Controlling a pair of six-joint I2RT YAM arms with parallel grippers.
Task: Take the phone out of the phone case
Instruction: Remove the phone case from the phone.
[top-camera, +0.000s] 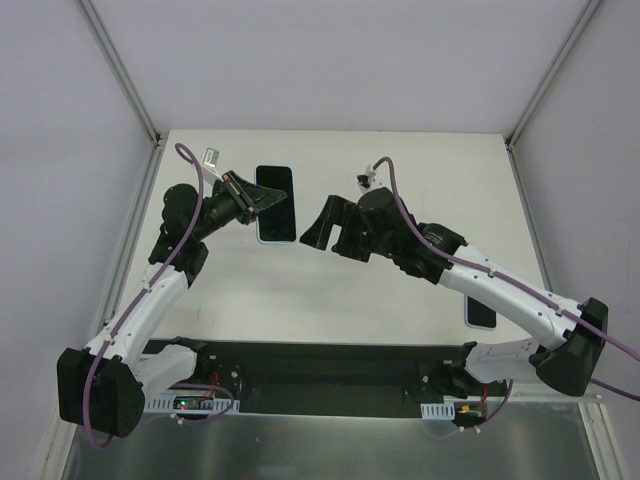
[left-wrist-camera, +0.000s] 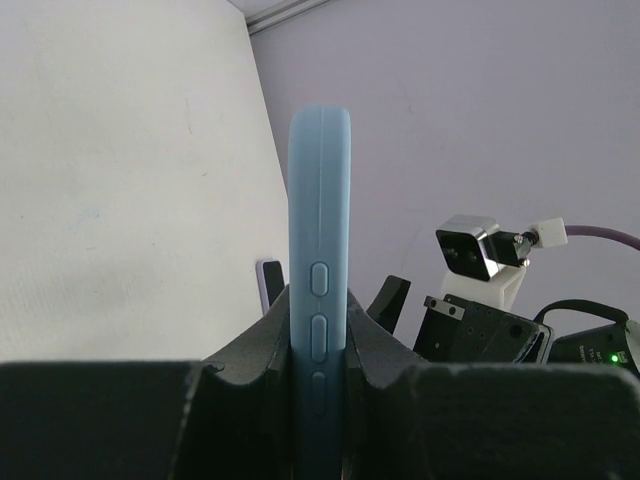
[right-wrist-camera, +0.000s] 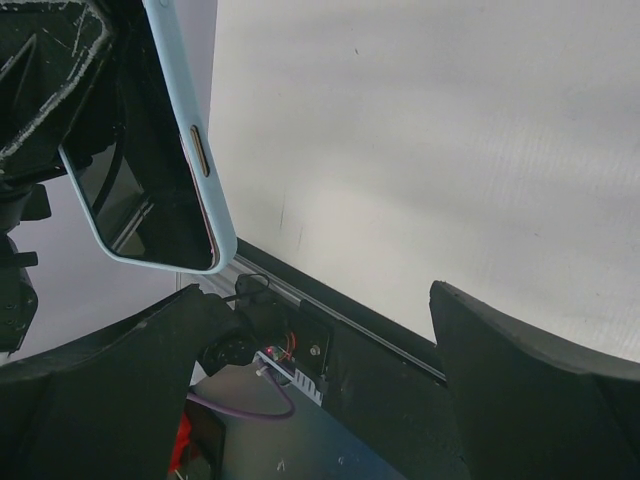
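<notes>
Your left claw (left-wrist-camera: 320, 335) is clamped nearly closed across the phone case (left-wrist-camera: 320, 190), face and back, phone (right-wrist-camera: 140, 190) inside, raised off the worktop (top-camera: 400, 160). Right claw (right-wrist-camera: 315, 300) is wide open, empty, close by. Risk: that clamp pins phone to case; a hard push slips both out.

White matte tabletop (top-camera: 330, 300) evenly lit, soft shadows. Pale grey wall panels (top-camera: 330, 60) on far, left, right sides. Silver aluminium frame struts (top-camera: 120, 70) at far corners. Black mounting rail (top-camera: 320, 365) along near edge.
</notes>
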